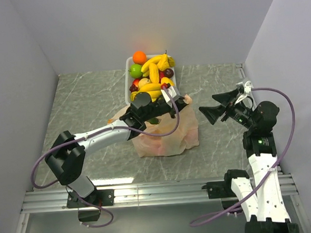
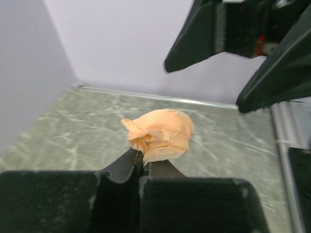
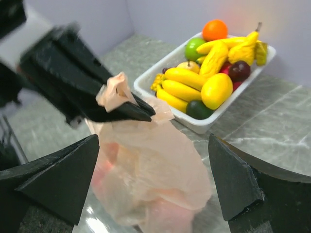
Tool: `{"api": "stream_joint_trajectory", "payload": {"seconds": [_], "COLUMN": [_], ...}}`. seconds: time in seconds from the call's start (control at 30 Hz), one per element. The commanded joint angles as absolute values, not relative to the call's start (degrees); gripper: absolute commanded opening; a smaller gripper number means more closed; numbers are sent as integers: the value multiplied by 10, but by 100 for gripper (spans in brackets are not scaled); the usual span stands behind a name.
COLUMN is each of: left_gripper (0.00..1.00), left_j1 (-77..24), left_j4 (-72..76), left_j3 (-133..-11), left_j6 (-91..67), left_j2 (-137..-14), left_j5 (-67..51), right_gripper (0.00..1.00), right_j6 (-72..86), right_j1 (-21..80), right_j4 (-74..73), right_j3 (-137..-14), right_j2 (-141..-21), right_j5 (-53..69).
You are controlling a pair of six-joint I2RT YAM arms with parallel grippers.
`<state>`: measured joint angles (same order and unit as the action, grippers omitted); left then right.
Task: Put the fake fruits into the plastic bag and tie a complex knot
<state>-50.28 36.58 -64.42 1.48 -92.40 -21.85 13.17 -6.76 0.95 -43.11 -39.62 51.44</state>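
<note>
**Far left:** left arm (image 1: 101,134), white and black, stretched from the near-left base across the grey marbled table (image 1: 80,100) toward the middle.

**Centre left:** left gripper (image 1: 181,105), fingers pressed narrow together and pinched on a crumpled lump (image 2: 160,136) of the bag's upper edge. Lump peach-orange and wrinkled, standing just past the fingertips; knotted or merely bunched, impossible to tell.

**Centre:** bag (image 1: 167,134) of thin translucent peach plastic, slumped on the table directly below the left gripper, with its top drawn up to the pinch. Faint reddish shapes visible through the plastic in the right wrist view; kind of fruit inside not discernible.

**Centre, farther back:** white tray (image 1: 129,60) just behind the bag, toward the back wall; touching the bag or only close to it, impossible to tell. Fruits (image 1: 154,74) heaped in the tray:
- an orange and a green apple at the far corner
- several yellow bananas
- a yellow mango-like piece
- a dark plum
- a dark green piece at the near edge

**Right:** right gripper (image 1: 218,106), fingers spread wide, holding nothing, pointed leftward at the bag and the pinched lump, apart from both.

**Far right:** right arm (image 1: 261,163), upright from the near-right base, close to the right wall.
</note>
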Motion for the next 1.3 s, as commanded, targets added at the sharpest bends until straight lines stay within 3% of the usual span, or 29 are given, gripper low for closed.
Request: {"api": "stream_joint_trajectory", "payload": {"seconds": [0.0,0.13,0.57,0.67,0.7,0.73,0.77,0.8,0.83,0.87,1.0,1.1,1.17,1.27], "left_gripper": [1,1,1,0,1,1,6,25,33,39,86,99,99,99], "left_j1": [-489,-480,-480,-479,-479,-479,-477,-475,-464,-456,-398,-371,-370,-369], "left_j4": [370,395,453,464,461,457,453,446,428,416,320,181,86,77], "left_j3": [-679,-699,-718,-723,-727,-731,-732,-733,-732,-730,-697,-666,-643,-607], "left_j6": [-51,-105,-179,-188,-192,-193,-192,-188,-180,-176,-114,80,183,202], "left_j2": [-916,-933,-962,-972,-976,-975,-972,-968,-955,-947,-856,-794,-767,-763], "left_j5": [-329,-388,-460,-456,-454,-437,-426,-416,-406,-403,-420,-451,-466,-470], "right_gripper": [100,100,97,82,59,46,32,17,0,0,0,0,0,0], "right_j6": [15,55,79,98,111,116,120,128,126,123,118,125,132,138], "right_j1": [-81,-58,46,61,69,72,73,72,71,72,71,71,71,71], "right_j4": [17,144,293,321,328,332,332,329,323,310,292,280,279,278], "right_j3": [-431,-379,-337,-334,-331,-330,-330,-331,-332,-332,-326,-328,-330,-335], "right_j2": [-411,-433,-519,-540,-546,-555,-560,-563,-566,-563,-546,-543,-547,-554], "right_j5": [631,648,582,572,574,577,580,580,578,573,570,566,563,557]}}
